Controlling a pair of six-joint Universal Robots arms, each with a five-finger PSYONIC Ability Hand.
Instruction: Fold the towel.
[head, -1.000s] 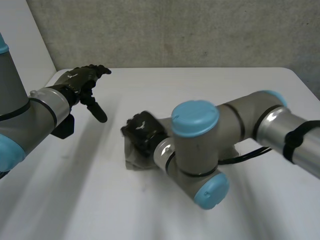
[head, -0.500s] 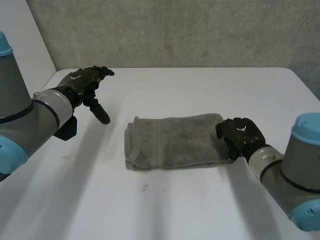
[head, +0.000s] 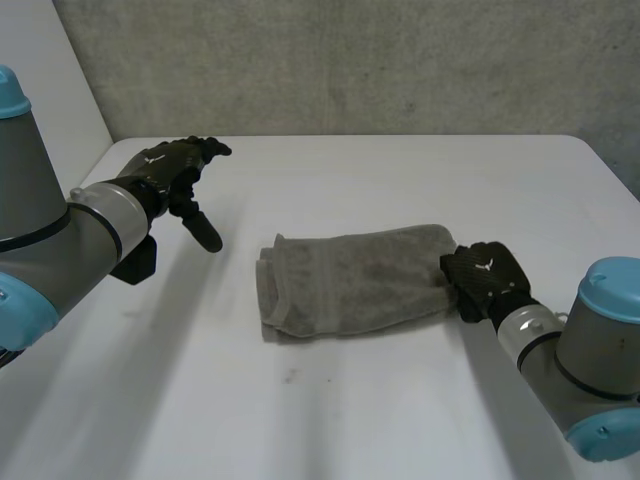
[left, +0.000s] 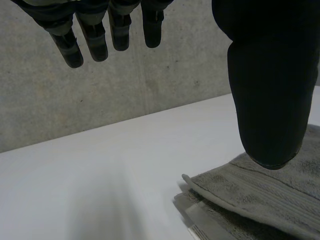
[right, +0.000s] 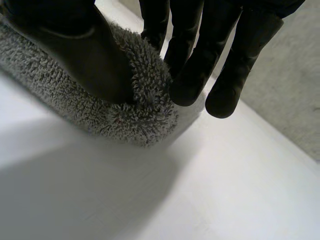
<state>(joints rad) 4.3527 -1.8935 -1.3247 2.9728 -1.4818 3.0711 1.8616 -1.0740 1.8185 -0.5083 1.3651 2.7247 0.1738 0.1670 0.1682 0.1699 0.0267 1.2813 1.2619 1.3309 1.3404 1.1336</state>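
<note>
The grey towel (head: 355, 280) lies folded at mid-frame on the tabletop (head: 400, 170). It has slid a touch to the right since half a second ago, and its right end now sits slightly higher in the frame. The right robot hand (head: 483, 278) is at that right end, thumb (right: 85, 60) pressed into the pile and fingers (right: 192, 75) against the edge, pinching the towel. In the upper left, the left robot hand (head: 170, 168) hovers as before, fingers wide and holding nothing.
</note>
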